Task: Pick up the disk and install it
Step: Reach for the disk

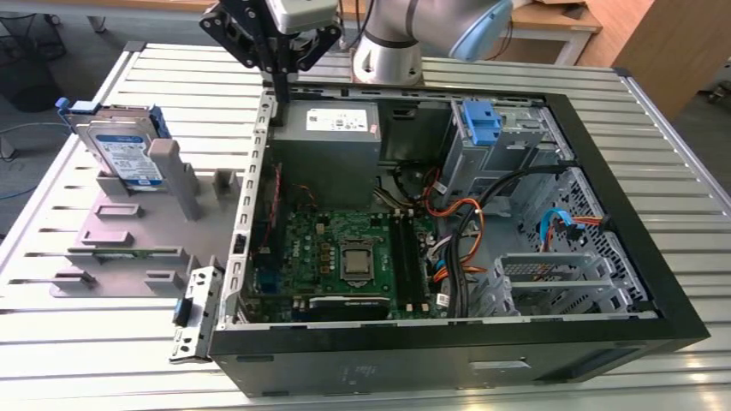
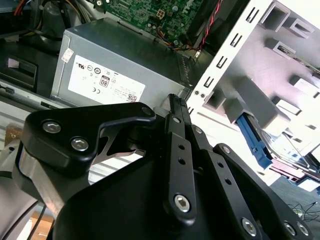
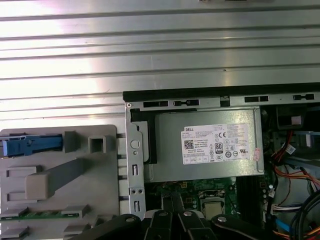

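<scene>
Silver arm, pale blue cap; black tool of jointed links with silver screws.

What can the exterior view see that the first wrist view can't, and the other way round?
Exterior view: the silver arm, the disk's label face, the case's black front edge. First wrist view: the power supply's sticker straight on, with the disk edge-on. Both: the shut gripper, the grey holder, the green motherboard.

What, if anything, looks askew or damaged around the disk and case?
Nothing stands out. The disk stands upright in its grey holder, seemingly intact, and the open case shows no visible damage.
</scene>
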Robot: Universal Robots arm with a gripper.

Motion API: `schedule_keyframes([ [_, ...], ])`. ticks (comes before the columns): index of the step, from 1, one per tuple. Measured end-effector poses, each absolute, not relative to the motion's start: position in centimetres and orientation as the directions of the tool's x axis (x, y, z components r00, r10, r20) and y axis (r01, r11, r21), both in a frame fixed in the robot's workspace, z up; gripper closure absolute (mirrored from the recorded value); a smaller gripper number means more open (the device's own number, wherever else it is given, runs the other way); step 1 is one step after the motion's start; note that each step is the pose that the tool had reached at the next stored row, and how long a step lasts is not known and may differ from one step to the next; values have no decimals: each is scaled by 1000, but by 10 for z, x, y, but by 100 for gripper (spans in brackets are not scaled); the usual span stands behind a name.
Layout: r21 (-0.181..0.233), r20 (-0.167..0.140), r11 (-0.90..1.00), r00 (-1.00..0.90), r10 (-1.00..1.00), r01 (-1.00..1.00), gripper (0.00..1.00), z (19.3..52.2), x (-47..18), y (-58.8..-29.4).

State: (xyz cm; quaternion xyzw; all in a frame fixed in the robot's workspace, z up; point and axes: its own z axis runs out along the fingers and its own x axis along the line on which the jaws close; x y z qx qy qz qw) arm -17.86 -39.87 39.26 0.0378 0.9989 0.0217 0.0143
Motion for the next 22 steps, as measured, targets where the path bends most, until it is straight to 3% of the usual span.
schedule_keyframes([
  [22,45,-27,996,-997,76,75,89,392,-188,-399],
])
